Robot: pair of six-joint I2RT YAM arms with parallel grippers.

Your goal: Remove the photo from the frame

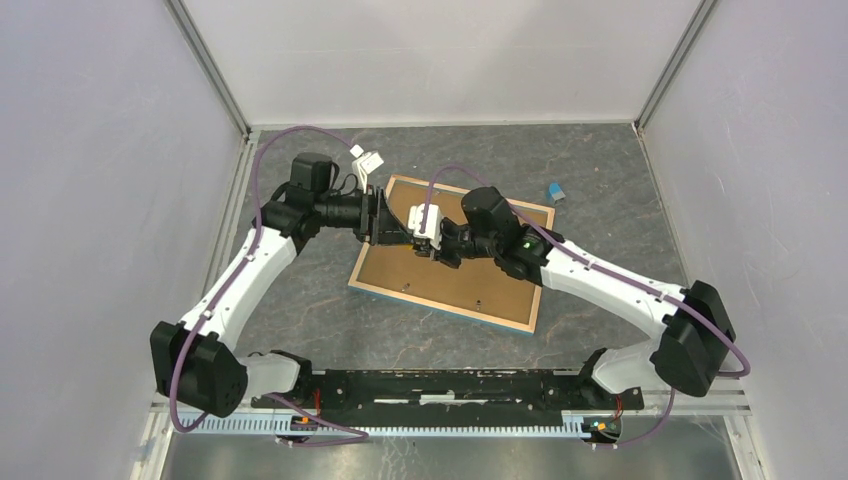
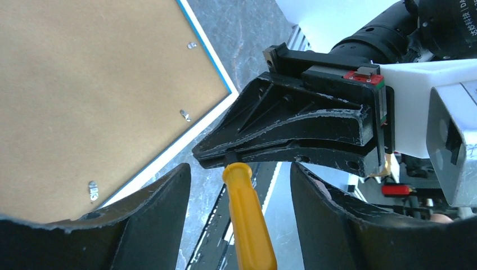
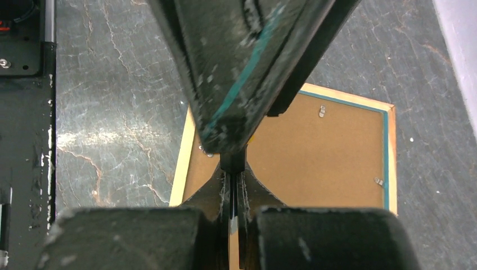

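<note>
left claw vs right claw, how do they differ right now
The left claw is open; the right claw is shut. The left claw's fingers stand clear of the yellow tool; the right claw pinches its dark end. Both meet above the frame.

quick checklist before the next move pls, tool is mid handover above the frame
1. Right end effector shut on the dark tip of the yellow-handled tool: ok.
2. Left end effector open, with gaps on both sides of the handle: ok.
3. Frame lying back up on the table: ok.
4. Tabs turned clear of the backing board: cannot tell, too small.
5. Photo out of the frame: not ok, the backing board is in place and the photo is not in view.
</note>
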